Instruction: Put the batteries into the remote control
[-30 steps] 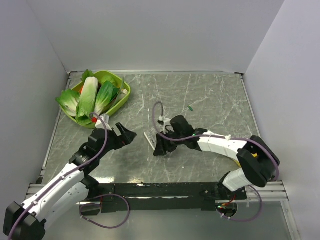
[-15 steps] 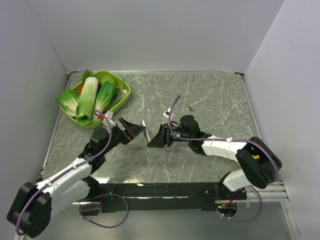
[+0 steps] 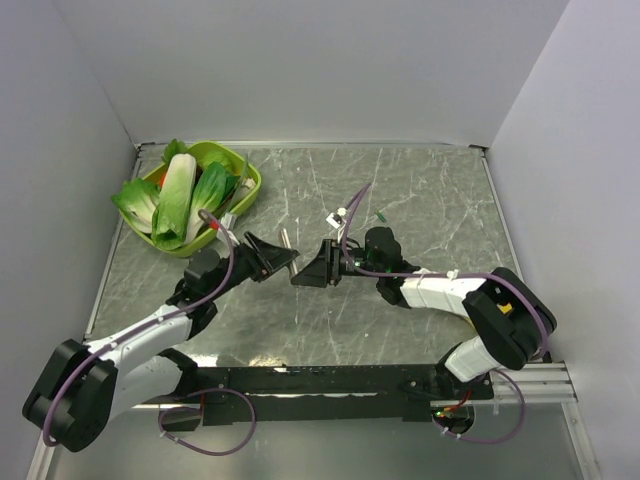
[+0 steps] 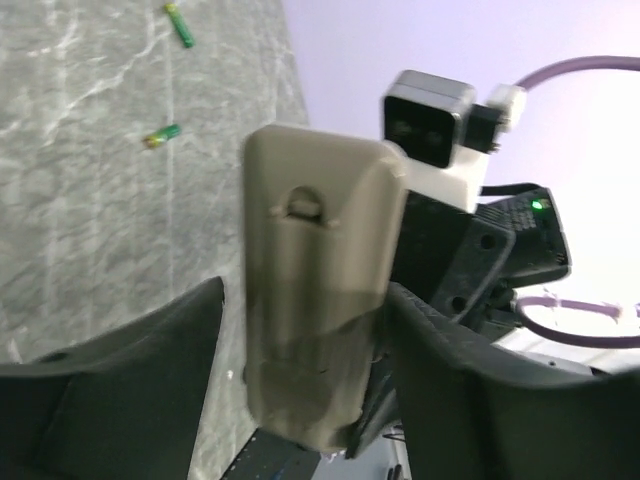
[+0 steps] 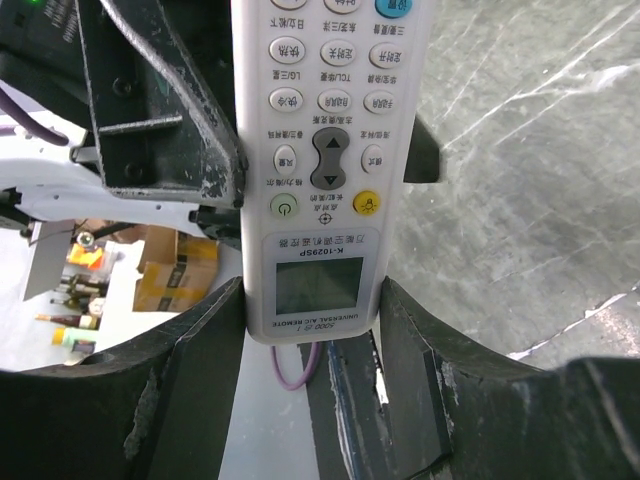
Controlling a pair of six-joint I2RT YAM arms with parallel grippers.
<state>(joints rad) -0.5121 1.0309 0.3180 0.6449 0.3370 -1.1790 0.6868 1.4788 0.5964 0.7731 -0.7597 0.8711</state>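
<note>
Between pale walls (image 3: 300,70), grey marbled tabletop (image 3: 430,190)

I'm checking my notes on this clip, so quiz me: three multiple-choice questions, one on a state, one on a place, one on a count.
1. The back cover of the remote control is: A shut; B removed; C hanging open.
2. The batteries lie: A in the bowl; B on the table; C inside the remote control.
3. Batteries in the left wrist view: A one; B two; C four.
Answers: 1 A, the grey back shows no open bay; 2 B, they rest on bare marble; 3 B, two green sticks show.
</note>
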